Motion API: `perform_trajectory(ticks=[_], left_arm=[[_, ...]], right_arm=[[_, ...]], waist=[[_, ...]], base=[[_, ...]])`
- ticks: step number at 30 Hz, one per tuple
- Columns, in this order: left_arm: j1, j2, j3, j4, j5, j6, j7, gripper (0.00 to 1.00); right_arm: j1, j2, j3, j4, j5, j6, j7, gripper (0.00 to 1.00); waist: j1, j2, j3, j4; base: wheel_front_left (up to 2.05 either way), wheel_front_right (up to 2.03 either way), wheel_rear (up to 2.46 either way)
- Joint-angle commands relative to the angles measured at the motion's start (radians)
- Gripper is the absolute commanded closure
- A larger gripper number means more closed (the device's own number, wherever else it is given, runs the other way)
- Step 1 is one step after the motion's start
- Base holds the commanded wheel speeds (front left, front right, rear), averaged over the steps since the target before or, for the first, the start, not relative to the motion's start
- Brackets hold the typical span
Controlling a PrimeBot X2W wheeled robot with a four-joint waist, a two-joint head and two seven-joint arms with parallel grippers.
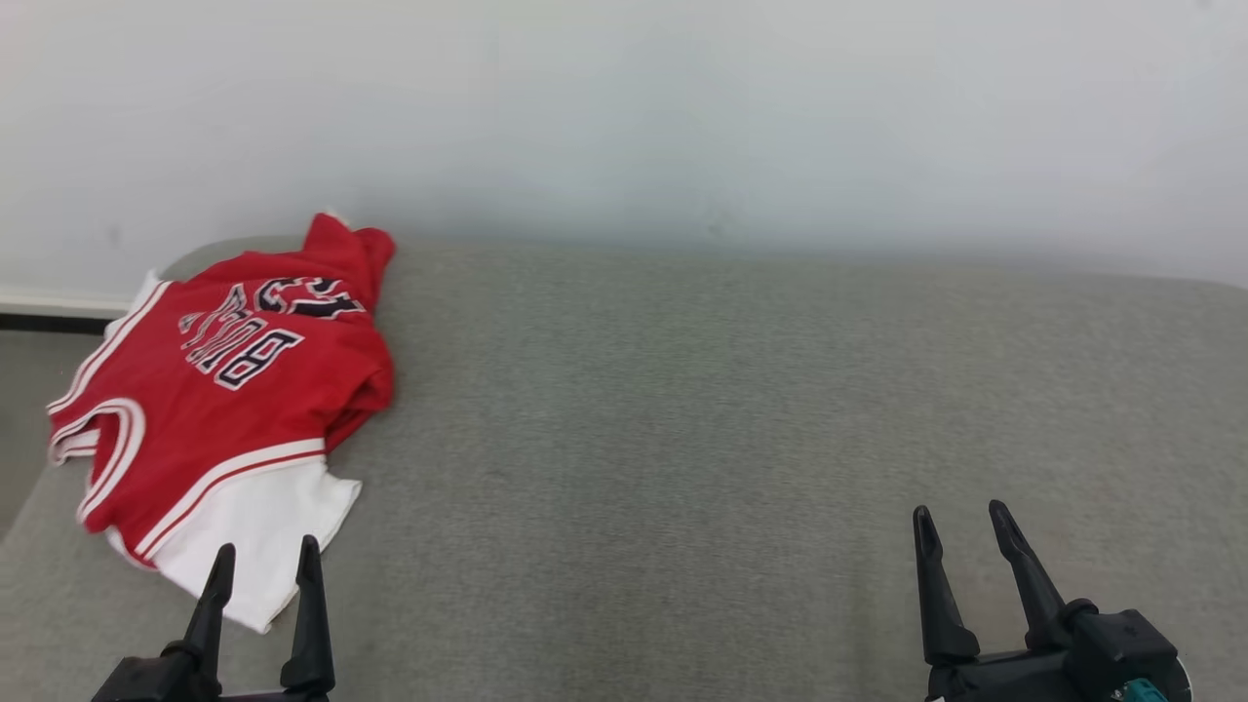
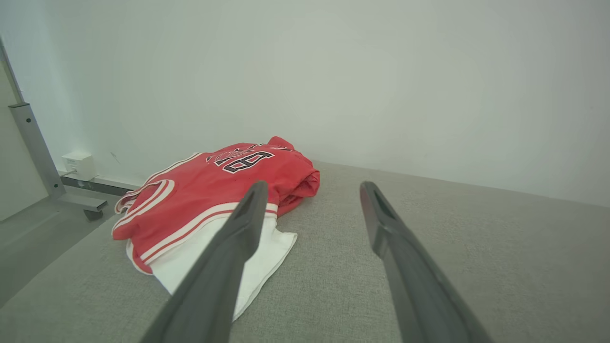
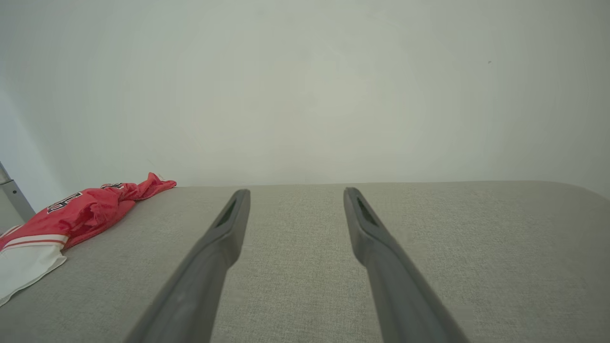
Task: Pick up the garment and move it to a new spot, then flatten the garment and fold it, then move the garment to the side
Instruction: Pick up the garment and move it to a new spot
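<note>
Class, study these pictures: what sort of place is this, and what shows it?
Probably a plain indoor room set up for folding practice: a wide grey fabric-covered surface against a bare white wall, a crumpled red-and-white basketball jersey lying on it.

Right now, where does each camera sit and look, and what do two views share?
Head view: on the head, looking down at the grey fabric surface and red-and-white jersey; open left gripper, right gripper show.
Left wrist view: left wrist, looking along its fingers at the jersey, white wall.
Right wrist view: right wrist, looking along its fingers over the surface.
All share the jersey.
</note>
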Motion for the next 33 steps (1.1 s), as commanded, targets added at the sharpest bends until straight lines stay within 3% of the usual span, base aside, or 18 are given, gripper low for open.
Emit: perform_trajectory(ticks=[1, 20, 33], left_arm=[[0.014, 0.007, 0.002, 0.001, -0.004, 0.005, 0.003, 0.00], [0.025, 0.019, 0.006, -0.006, -0.020, 0.032, 0.009, 0.00], [0.034, 0.032, 0.016, -0.015, -0.028, 0.048, 0.008, 0.00]], right_arm=[[0.009, -0.002, 0.002, 0.001, 0.004, -0.002, -0.001, 0.00], [0.007, -0.002, 0.026, 0.015, 0.013, -0.002, -0.001, 0.00], [0.000, -0.002, 0.036, 0.022, 0.021, -0.002, 0.000, 0.00]], waist=[[0.0000, 0.0000, -0.005, 0.044], [0.0000, 0.0000, -0.003, 0.283], [0.0000, 0.0000, -0.004, 0.348]], base=[[0.00, 0.00, 0.00], [0.00, 0.00, 0.00], [0.00, 0.00, 0.00]])
